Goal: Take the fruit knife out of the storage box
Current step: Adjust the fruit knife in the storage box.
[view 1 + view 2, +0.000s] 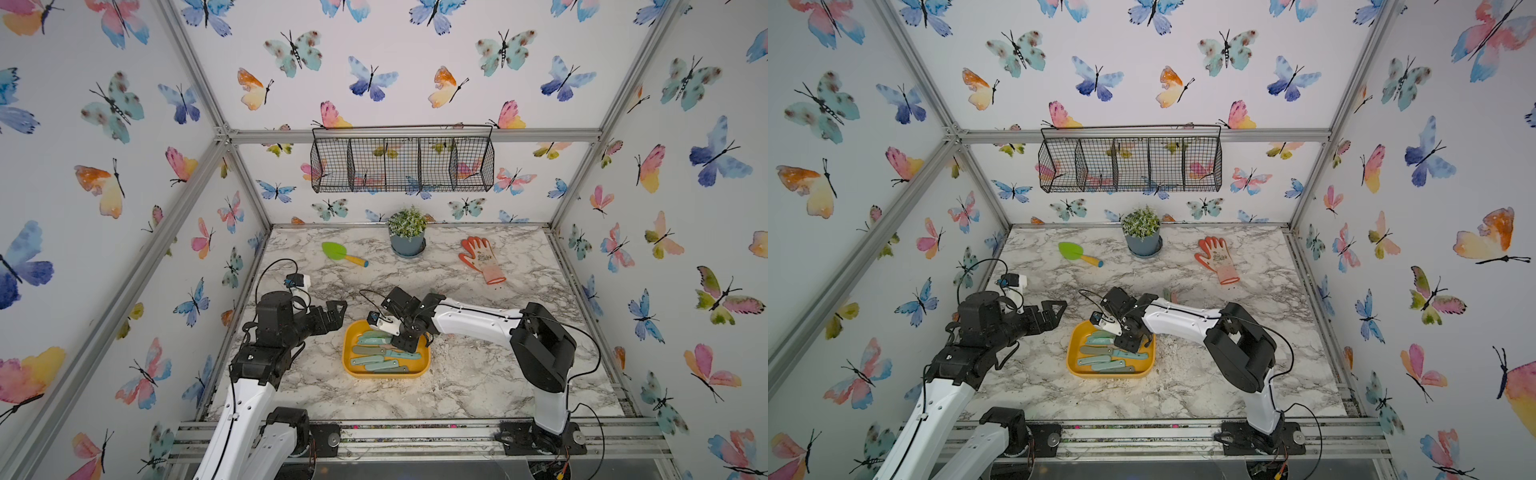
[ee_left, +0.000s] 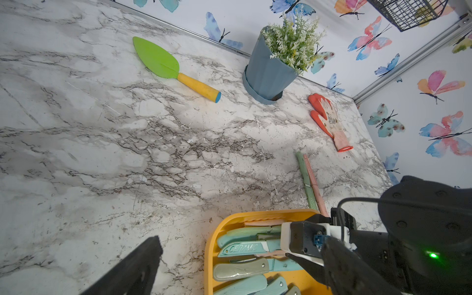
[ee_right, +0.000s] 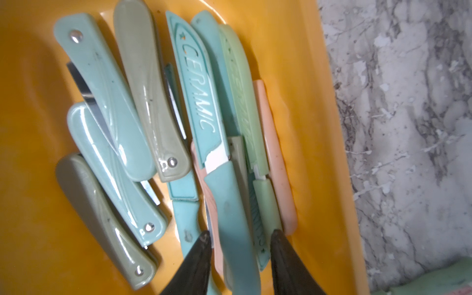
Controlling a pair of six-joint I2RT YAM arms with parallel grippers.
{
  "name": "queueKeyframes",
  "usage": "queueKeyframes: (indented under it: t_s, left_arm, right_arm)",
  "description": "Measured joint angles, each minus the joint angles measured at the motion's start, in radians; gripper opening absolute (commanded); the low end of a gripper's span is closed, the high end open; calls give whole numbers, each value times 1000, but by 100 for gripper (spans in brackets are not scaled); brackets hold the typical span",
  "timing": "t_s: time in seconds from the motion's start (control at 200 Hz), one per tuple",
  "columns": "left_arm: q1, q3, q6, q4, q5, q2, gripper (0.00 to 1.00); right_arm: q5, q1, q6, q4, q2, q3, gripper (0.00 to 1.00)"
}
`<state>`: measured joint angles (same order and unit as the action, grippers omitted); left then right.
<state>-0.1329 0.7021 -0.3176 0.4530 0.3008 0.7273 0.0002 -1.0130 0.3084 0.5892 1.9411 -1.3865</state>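
The storage box is a shallow yellow-orange tray near the table's front middle, also seen in the left wrist view and the right wrist view. Several fruit knives lie side by side in it, teal, green, grey and pink. A teal fruit knife with a "CERAMIC" sheath lies on top. My right gripper reaches down into the box, open, its jaws either side of that knife's handle. My left gripper hovers left of the box, open and empty, its fingers wide apart.
A green and a pink knife lie on the marble just beyond the box. Farther back are a green trowel, a potted plant and an orange glove. A black wire basket hangs on the back wall.
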Motion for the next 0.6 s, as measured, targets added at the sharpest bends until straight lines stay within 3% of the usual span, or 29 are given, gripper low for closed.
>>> queueKeyframes:
  t_s: [0.601]
  left_arm:
    - [0,0,0,0,-10,0,98]
  right_arm:
    - [1,0,0,2,26,0,39]
